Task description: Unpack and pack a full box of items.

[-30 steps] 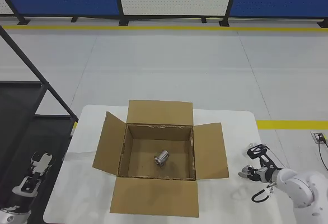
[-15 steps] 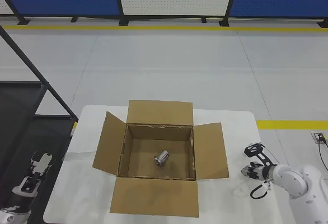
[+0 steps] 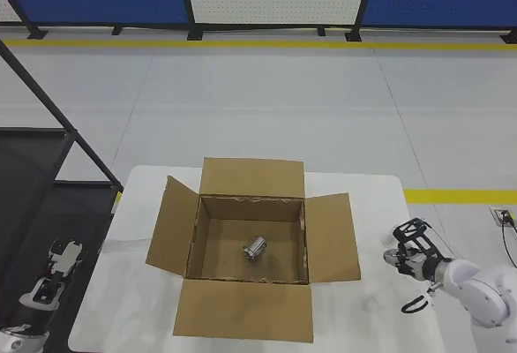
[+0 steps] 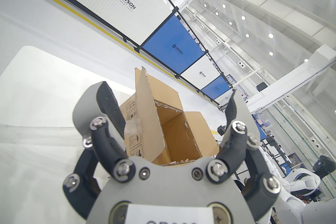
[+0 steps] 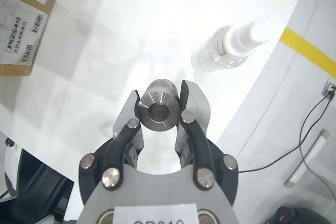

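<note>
Both alike, left tool [image 4: 169, 97] and right tool [image 5: 159, 93]: grey plates, black links, silver screws, white label. Pale fingers [image 4: 81, 109], dark pads [image 4: 111, 109]. White right arm [image 3: 483, 298], black cable loop [image 3: 410, 306].

So the worktop [image 3: 135, 265] is a plain white slab with rounded corners, sitting on a pale grey floor. Parked right on it, roughly in the middle, is one brown cardboard box [image 3: 241, 309] with all four flaps folded out, the side ones hanging over bare white surface and the near flap reaching almost to the front edge. One of the flaps has white barcode stickers on it. Over by the right-hand corner there's also a small white bottle [image 5: 218, 51], well apart from the box, too blurry to tell if it's standing or lying
</note>
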`<state>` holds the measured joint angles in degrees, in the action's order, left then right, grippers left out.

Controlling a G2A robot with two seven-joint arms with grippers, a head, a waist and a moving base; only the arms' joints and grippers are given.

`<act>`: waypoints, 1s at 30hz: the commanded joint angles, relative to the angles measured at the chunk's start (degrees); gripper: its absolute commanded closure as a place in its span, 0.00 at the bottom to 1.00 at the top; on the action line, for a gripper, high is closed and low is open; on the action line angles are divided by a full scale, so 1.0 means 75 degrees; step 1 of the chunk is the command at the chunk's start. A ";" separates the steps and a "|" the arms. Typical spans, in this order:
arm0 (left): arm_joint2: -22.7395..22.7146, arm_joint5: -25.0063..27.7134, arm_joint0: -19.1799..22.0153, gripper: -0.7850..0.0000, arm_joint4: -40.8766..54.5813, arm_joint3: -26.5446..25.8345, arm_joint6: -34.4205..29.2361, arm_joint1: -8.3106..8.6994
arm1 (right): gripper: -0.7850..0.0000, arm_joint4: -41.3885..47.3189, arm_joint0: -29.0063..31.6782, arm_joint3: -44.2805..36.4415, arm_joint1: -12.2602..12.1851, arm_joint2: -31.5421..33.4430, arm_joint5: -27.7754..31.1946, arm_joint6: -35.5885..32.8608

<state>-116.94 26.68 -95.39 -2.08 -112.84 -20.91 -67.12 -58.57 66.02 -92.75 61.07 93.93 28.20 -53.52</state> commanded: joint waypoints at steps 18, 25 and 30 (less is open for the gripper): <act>0.0000 0.0000 0.0000 0.00 0.0000 0.0000 0.0000 0.0000 | 1.00 -0.0544 -0.1552 -0.2811 0.0237 -0.3026 -0.0948 0.0114; 0.0000 0.0000 0.0000 0.00 0.0000 0.0000 0.0000 0.0000 | 1.00 -0.0055 -0.4478 -0.0128 0.0977 -0.6036 -0.0957 -0.0494; 0.0000 0.0000 0.0000 0.00 0.0000 0.0000 0.0000 0.0000 | 1.00 0.0395 -0.6054 0.1968 0.1807 -0.7794 -0.1226 -0.0383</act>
<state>-116.94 26.68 -95.39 -2.08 -112.84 -20.91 -67.12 -55.81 23.04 -81.68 73.33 38.37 19.61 -56.62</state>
